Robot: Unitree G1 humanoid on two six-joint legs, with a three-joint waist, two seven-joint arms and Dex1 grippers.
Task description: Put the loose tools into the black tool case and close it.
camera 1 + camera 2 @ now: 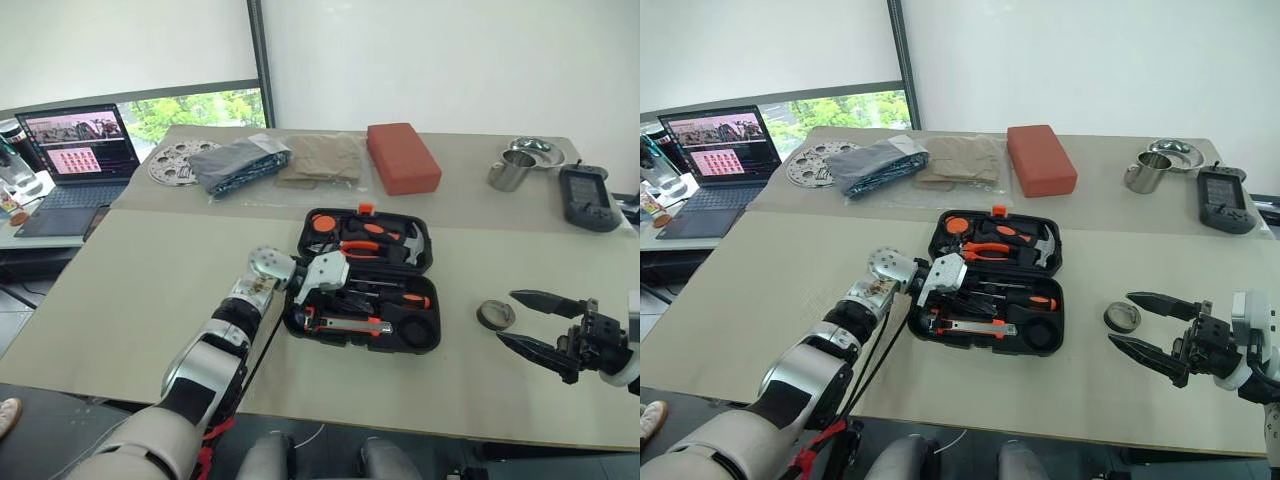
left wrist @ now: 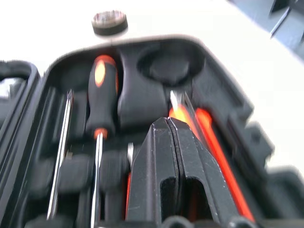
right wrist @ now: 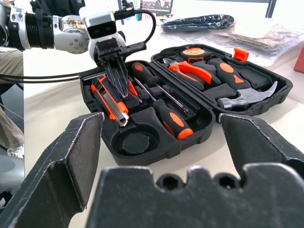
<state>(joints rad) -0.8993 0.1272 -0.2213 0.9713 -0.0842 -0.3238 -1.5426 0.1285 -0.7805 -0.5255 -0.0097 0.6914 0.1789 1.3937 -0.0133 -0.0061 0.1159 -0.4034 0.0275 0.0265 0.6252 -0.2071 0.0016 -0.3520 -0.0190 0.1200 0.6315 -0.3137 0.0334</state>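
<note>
Over the open black tool case (image 1: 420, 262) the left hand (image 3: 118, 83) is pinched closed; right hand (image 1: 522, 322) gapes beside tape roll (image 1: 495, 315).

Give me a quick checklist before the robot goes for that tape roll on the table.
1. Tape roll outside the case, on the table near the right tool: ok.
2. Right tool open and empty: ok.
3. Round recess in the black tool case empty: ok.
4. Left tool clear of the case: not ok; it is shut, with its tips down by the utility knife.
5. Utility knife fully seated in its slot: cannot tell.
6. Case lid open, with the hammer and pliers in it: ok.
</note>
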